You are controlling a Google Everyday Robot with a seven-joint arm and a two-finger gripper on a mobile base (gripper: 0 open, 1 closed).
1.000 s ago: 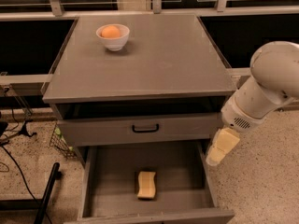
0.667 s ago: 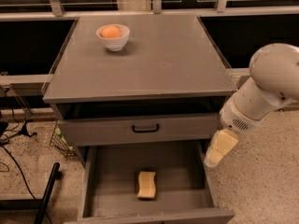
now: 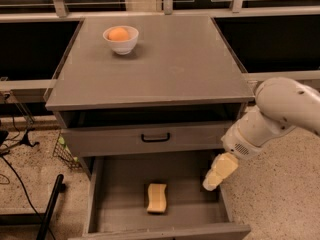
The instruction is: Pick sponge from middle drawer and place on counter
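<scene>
Sponge lies flat on the floor of the middle drawer, about midway between the left and right walls and a little toward the near end. Its long side runs near to far. It rests on the drawer floor alone, apart from both side walls. The drawer is pulled out toward the near side, and above its far end is a grey drawer front with a black handle.

The gripper hangs over the right part of the open drawer, close to the right wall. It is to the right of the sponge and apart from it, higher than the drawer floor, and its cream tip points down and to the left. From this angle I cannot tell whether it is apart or together. The white arm reaches in from the right edge, beside the right side of the cabinet.

The counter is the grey top above the drawers. A white bowl stands near its far left corner with an orange ball inside it. A dark gap shows between the counter's near edge and the drawer front. Speckled floor lies to the right of the cabinet, and black cables trail on the left.
</scene>
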